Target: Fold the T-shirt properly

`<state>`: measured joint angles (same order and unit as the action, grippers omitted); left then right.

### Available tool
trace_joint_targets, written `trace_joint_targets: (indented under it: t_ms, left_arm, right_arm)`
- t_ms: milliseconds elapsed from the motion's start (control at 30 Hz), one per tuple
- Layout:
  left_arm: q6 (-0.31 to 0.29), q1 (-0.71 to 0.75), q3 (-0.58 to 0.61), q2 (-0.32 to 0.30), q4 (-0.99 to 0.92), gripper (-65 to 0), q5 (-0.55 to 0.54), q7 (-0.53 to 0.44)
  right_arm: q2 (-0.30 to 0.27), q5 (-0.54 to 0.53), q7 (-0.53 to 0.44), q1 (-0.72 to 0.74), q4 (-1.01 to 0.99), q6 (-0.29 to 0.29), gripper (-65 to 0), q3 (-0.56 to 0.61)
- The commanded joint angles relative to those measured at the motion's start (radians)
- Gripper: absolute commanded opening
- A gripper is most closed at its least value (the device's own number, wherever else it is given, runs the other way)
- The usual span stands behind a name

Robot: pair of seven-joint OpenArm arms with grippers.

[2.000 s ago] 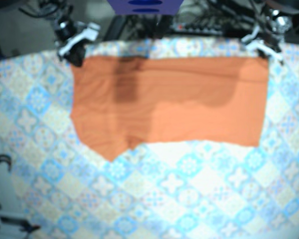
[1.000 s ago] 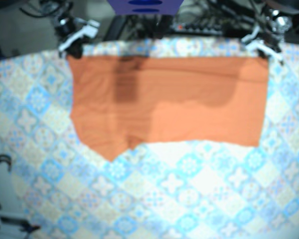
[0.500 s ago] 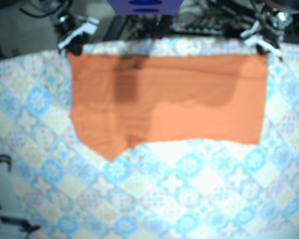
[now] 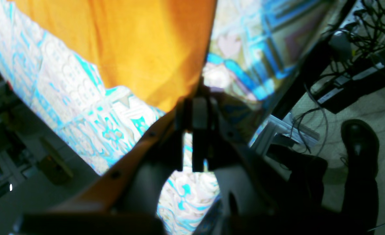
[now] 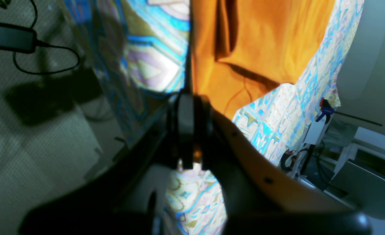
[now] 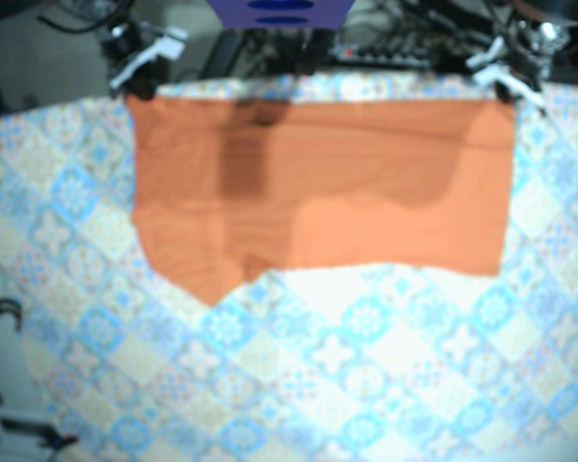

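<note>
The orange T-shirt (image 6: pixel 318 192) lies flat on the far half of the patterned table (image 6: pixel 366 366), folded into a wide band with a sleeve point hanging down at its lower left. My right gripper (image 6: pixel 140 82) holds the shirt's far left corner, and in the right wrist view its fingers (image 5: pixel 186 111) are shut on the cloth's edge (image 5: pixel 261 42). My left gripper (image 6: pixel 506 89) is at the far right corner. Its fingers (image 4: pixel 199 111) are pressed together on the tip of the orange cloth (image 4: pixel 130 42).
Both grippers sit at the table's far edge, with cables and black equipment (image 6: pixel 395 43) just beyond it. A shoe (image 4: pixel 359 140) stands on the floor beside that edge. A blue clamp (image 5: pixel 324 111) grips the tablecloth, and a cable loop (image 6: pixel 0 327) hangs at the left.
Both grippers have drawn the shirt's far edge a little toward the back of the table. The whole shirt has slid that way and its top edge is stretched straighter.
</note>
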<state>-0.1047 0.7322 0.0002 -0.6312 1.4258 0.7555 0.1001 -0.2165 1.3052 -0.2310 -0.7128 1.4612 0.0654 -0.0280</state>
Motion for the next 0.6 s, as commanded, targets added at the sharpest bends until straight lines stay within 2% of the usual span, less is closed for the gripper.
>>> trace_joint_targets:
  t_ms: [0,233,400,567]
  left_arm:
    - [0.001,0.026,-0.024,-0.014,0.007,-65.0,0.0,-0.003]
    - [0.001,0.057,-0.113,-0.011,0.003,-65.0,0.0,-0.076]
    - [0.001,0.069,-0.13,-0.011,0.002,-65.0,0.0,-0.076]
    - [0.001,0.073,-0.13,-0.013,0.002,-65.0,0.0,-0.078]
  right_arm:
    - [-0.008,-0.011,-0.003,-0.009,0.016,0.02,-65.0,-0.008]
    - [-0.019,-0.019,-0.003,-0.009,0.016,0.02,-65.0,-0.008]
    - [-0.044,-0.068,-0.003,-0.009,0.016,0.02,-65.0,-0.008]
    - [-0.044,-0.066,-0.003,-0.012,0.014,0.02,-65.0,-0.008]
